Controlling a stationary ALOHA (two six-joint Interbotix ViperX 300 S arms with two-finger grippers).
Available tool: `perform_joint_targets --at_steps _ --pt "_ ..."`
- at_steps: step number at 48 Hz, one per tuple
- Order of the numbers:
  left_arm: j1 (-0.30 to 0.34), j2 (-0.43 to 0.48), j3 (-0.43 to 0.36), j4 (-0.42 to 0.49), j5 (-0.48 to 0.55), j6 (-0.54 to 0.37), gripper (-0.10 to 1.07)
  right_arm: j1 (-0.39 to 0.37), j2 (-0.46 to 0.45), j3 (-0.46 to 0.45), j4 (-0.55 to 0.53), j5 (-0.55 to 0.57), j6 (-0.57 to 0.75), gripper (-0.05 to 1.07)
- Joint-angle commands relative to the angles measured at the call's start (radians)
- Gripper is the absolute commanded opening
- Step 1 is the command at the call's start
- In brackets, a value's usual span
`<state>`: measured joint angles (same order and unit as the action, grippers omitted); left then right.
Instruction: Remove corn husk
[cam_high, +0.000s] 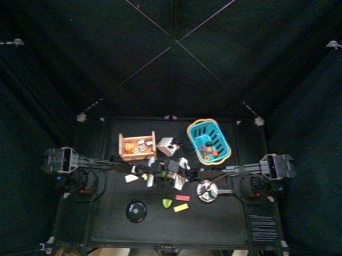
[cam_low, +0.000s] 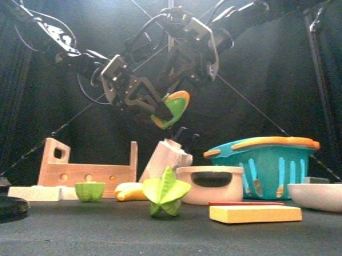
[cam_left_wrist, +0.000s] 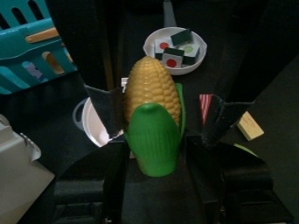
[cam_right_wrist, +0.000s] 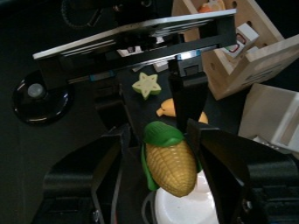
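Note:
A yellow corn cob (cam_low: 175, 103) hangs in the air above the table's middle, between my two grippers. Its bright green corn husk (cam_left_wrist: 156, 140) wraps one end of it and leaves the yellow kernels (cam_left_wrist: 152, 87) bare. My left gripper (cam_left_wrist: 156, 131) is shut on that green end. From the opposite side, my right gripper (cam_right_wrist: 173, 164) stands open with one jaw on each side of the yellow end (cam_right_wrist: 176, 171); I cannot see whether they touch it. In the right wrist view the husk (cam_right_wrist: 162, 134) points toward the left arm.
Below the corn stand a blue basket (cam_low: 261, 160), a wooden rack (cam_low: 80, 165), a white bowl (cam_low: 214, 185), a green star-shaped piece (cam_low: 167, 195) and a flat yellow block (cam_low: 254, 213). A small white dish of pieces (cam_left_wrist: 176, 48) and a black disc (cam_high: 138, 210) also lie on the table.

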<state>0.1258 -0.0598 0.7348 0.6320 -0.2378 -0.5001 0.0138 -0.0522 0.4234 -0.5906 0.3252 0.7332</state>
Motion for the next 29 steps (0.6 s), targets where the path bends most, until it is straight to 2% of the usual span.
perform_joint_targets --at_steps 1,9,29 --pt "0.003 -0.005 -0.014 0.002 -0.003 0.002 0.62 -0.003 -0.012 -0.011 -0.002 -0.002 0.0 0.85" --pt "0.003 -0.006 -0.014 0.002 -0.005 0.002 0.62 -0.002 -0.002 -0.009 -0.003 0.005 -0.002 0.81" --pt "0.005 -0.023 0.008 0.009 -0.003 0.002 0.62 0.009 0.008 -0.011 -0.011 0.061 -0.003 0.8"
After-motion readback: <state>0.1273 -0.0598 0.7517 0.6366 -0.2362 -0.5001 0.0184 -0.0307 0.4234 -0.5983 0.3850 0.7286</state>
